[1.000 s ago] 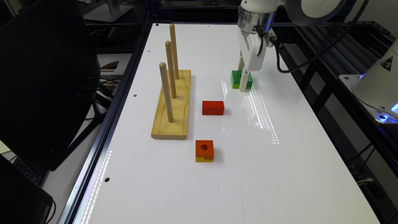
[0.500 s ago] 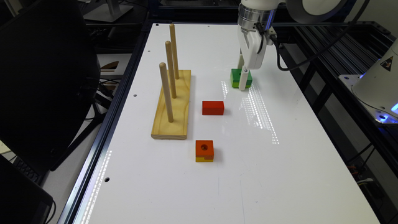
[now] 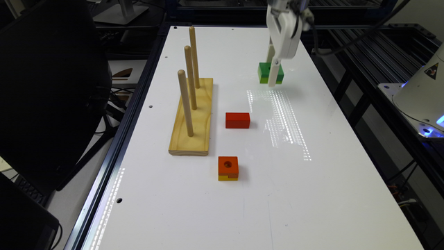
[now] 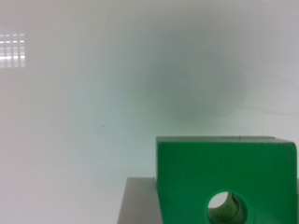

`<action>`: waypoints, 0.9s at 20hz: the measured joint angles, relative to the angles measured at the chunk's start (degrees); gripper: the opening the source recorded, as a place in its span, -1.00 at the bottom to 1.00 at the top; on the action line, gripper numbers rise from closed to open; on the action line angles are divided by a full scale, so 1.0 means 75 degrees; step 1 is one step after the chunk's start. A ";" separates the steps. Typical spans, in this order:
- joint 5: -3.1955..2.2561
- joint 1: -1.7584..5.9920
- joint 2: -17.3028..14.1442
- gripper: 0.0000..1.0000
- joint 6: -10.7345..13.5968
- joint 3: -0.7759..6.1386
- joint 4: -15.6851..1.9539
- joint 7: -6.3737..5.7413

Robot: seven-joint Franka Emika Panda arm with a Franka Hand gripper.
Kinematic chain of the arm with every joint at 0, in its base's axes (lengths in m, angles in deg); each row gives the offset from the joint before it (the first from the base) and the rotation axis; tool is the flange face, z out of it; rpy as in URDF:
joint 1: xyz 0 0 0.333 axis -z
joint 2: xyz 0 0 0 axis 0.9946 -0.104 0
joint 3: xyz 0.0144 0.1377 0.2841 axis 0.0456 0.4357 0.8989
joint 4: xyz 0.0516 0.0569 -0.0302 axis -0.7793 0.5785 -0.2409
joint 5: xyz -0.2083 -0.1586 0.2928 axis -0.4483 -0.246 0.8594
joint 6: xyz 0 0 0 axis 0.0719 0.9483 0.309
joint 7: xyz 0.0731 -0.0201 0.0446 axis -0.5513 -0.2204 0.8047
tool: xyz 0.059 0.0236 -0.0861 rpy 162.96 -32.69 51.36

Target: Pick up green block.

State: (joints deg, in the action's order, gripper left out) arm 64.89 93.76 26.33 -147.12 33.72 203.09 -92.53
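The green block (image 3: 264, 72), dark green on top with a round hole and a lighter yellow-green layer below, hangs a little above the white table (image 3: 312, 194) at the far end. My gripper (image 3: 272, 77) comes down from above and is shut on it, one white finger crossing its front face. In the wrist view the green block (image 4: 224, 172) sits very close, its hole visible, with one pale finger (image 4: 140, 200) against its side. A soft shadow lies on the table beyond it.
A red rectangular block (image 3: 237, 120) lies mid-table. Nearer the front is an orange-and-yellow block (image 3: 228, 168) with a hole. A wooden base (image 3: 193, 118) with three upright pegs stands toward the exterior view's left. Black frame rails run along both table edges.
The gripper has risen with the green block held in it, so the block has left the table. The other blocks and the peg base have not moved.
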 joint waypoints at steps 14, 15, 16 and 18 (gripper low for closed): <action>0.0000 0.0000 0.1017 -1.00 0.0774 0.0002 0.0125 0.0000; 0.0000 0.0000 0.1159 -1.00 0.0915 0.0003 0.0125 0.0000; 0.0000 0.0000 0.1288 -1.00 0.1043 0.0003 0.0128 0.0000; 0.0000 -0.0001 0.1460 -1.00 0.1222 0.0003 0.0131 0.0000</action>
State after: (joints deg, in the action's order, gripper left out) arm 64.89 93.75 37.27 -137.95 33.74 204.07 -92.53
